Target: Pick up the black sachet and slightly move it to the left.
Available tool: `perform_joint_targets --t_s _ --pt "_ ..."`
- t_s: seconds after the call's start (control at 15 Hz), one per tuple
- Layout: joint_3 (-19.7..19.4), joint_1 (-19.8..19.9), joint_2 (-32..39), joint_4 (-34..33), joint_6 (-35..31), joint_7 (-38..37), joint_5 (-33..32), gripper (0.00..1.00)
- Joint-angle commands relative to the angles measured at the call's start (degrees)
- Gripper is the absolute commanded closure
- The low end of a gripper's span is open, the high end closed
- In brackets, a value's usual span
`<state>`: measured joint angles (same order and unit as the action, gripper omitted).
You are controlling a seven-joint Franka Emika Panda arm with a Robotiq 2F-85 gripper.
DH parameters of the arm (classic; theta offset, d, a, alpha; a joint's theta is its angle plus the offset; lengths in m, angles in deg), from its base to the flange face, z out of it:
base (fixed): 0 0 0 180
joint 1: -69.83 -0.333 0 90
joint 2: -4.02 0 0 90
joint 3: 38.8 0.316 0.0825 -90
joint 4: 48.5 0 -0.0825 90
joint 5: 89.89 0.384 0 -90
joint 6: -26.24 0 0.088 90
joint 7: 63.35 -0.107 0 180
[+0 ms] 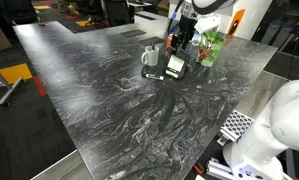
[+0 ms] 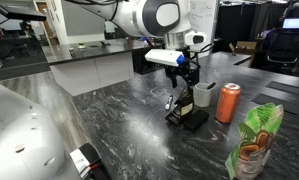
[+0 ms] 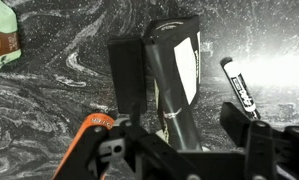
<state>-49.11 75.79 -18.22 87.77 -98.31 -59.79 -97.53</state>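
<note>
1. Table (image 1: 109,110): dark marbled top, carries everything.
2. Gripper (image 2: 181,82): hangs right over the sachet. Fingers are spread and not clamped. In the wrist view both fingers stand clear of the sachet, one on each side.
3. Green packet (image 2: 257,145): well apart from the sachet.
4. Orange can (image 2: 228,102): beside the cup.
5. Cup (image 1: 150,57): grey-white, just beside the sachet.
6. Sachet (image 3: 174,65): small, flat, glossy black rectangle with a whitish label (image 3: 190,65) down one side. On the table between the fingers, near the cup.
7. Marker (image 3: 239,85): lies next to the sachet.
</note>
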Motion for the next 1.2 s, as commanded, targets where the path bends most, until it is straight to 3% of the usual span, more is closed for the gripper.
perform_joint_targets --t_s 0.0,0.47,0.8,1.13 --pt "-1.49 0.23 4.18 -2.43 3.13 3.51 4.67 0.50" --pt "-1.88 1.15 6.96 -3.59 3.42 2.64 7.60 0.98" --pt "1.24 1.53 3.87 -3.38 2.66 -4.38 3.12 0.98" --pt "6.95 -1.27 1.30 -4.89 6.28 -7.99 1.15 0.98"
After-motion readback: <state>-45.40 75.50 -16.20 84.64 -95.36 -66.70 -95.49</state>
